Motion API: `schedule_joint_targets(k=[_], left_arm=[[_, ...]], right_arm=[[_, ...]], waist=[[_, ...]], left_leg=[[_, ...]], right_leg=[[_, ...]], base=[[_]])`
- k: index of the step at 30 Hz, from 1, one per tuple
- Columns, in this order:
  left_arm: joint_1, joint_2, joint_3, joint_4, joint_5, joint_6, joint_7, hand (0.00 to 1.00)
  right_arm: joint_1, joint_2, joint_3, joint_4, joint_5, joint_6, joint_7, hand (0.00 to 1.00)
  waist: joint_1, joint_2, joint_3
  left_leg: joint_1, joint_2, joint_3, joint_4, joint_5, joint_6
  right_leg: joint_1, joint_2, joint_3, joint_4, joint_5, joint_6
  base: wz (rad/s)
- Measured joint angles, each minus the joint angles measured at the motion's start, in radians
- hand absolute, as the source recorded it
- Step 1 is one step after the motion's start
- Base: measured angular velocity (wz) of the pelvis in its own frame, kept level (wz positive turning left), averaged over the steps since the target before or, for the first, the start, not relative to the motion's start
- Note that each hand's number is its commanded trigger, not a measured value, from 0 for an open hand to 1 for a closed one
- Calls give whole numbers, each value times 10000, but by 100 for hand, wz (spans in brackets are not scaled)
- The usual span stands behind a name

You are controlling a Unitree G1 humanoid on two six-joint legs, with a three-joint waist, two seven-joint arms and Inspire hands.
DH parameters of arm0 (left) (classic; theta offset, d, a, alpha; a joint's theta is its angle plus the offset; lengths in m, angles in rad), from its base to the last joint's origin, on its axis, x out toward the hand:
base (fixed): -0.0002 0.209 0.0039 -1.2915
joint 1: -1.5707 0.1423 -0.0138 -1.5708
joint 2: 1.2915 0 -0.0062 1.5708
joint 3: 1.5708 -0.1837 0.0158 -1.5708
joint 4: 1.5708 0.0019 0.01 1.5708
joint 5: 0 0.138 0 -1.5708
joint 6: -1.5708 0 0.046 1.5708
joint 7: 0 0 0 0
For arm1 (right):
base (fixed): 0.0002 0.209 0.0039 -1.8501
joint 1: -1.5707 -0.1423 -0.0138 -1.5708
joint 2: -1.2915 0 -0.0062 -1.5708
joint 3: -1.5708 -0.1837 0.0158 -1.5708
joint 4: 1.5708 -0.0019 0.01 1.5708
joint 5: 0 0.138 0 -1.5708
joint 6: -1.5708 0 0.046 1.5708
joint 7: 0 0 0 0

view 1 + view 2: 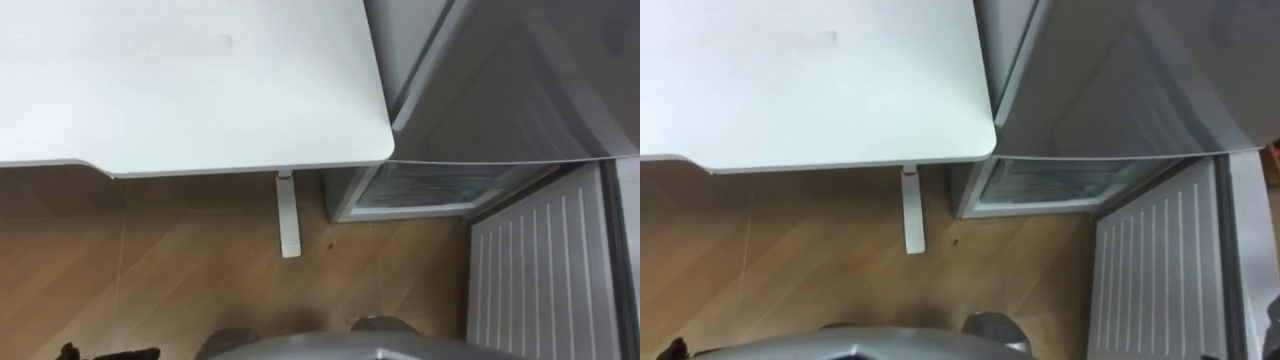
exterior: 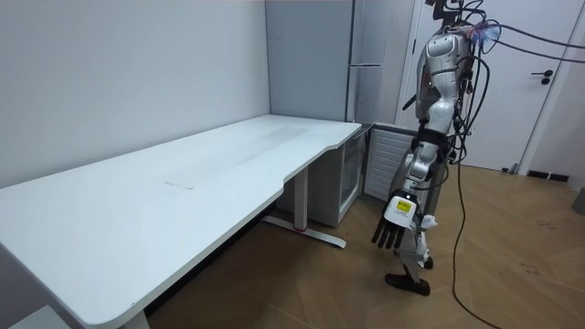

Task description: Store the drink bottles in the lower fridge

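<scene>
In the room view a long white worktop runs along a pale wall to a tall grey fridge in the corner. The robot stands upright on the wood floor just off the worktop's far corner and near the fridge. A white room door is behind it. Its left hand hangs at its side on the side nearer the camera, with fingers straight, pointing at the floor and holding nothing. There is open floor on the room view's right of the robot and between it and the worktop.

The left eye view looks down on the worktop's rounded corner at the upper left. The worktop's white foot lies on the floor below that edge. Just right of the corner, the fridge's lower compartment is open, with a clear drawer front visible inside. The compartment door stands out to the right with its ribbed inner face showing. A strip of bare floor lies between the foot and this door. The worktop corner and the fridge side are very close, but whether they touch cannot be told.

The right eye view shows the same corner, foot, open compartment and ribbed door.
</scene>
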Motion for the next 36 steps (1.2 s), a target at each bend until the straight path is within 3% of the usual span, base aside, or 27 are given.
schedule_joint_targets(k=[7,14,19,24,28,33,35,36], left_arm=[[84,4,1,-12,-51,81,-53,0],[123,-25,-16,167,-24,99,-342,0],[129,-189,230,177,10,271,-379,0],[91,-294,158,171,31,491,-414,0],[116,-340,153,185,44,556,-422,0],[-9,-409,107,549,82,546,-597,0],[-93,-531,87,679,98,633,-590,0],[-98,-609,-126,665,100,633,-563,0]], right_arm=[[196,25,-5,2592,1312,253,874,0],[389,187,-44,3815,3032,439,1442,0],[432,635,-263,4564,3917,454,2143,0],[730,1075,-202,4656,4670,472,2682,0],[881,1617,-187,4651,5054,561,3524,0],[718,1923,167,4790,6122,540,4790,0],[699,2009,414,4719,6499,473,5215,0],[694,2076,746,4559,6749,410,5491,0]], waist=[[25,185,50],[27,117,38],[109,2,29],[340,16,37],[426,102,48],[491,285,56],[549,400,77],[620,473,124]], left_leg=[[104,27,-33,-228,57,92],[307,8,-1,-865,369,74],[301,176,-56,-872,400,29],[448,195,-126,-920,399,33],[520,186,-115,-992,401,37],[512,187,-138,-984,417,63],[525,179,-106,-992,436,96],[529,179,-61,-993,445,108]], right_leg=[[286,115,54,-682,323,84],[482,187,-4,-1377,717,72],[816,401,-102,-2074,1092,12],[1037,482,-4,-2388,1299,18],[1038,485,-5,-2402,1334,6],[1083,496,-3,-2396,1432,13],[1078,478,-9,-2397,1463,37],[1072,471,-10,-2411,1484,39]], base=[[-1],[-4],[3],[0],[-4],[-1],[-4],[-10]])
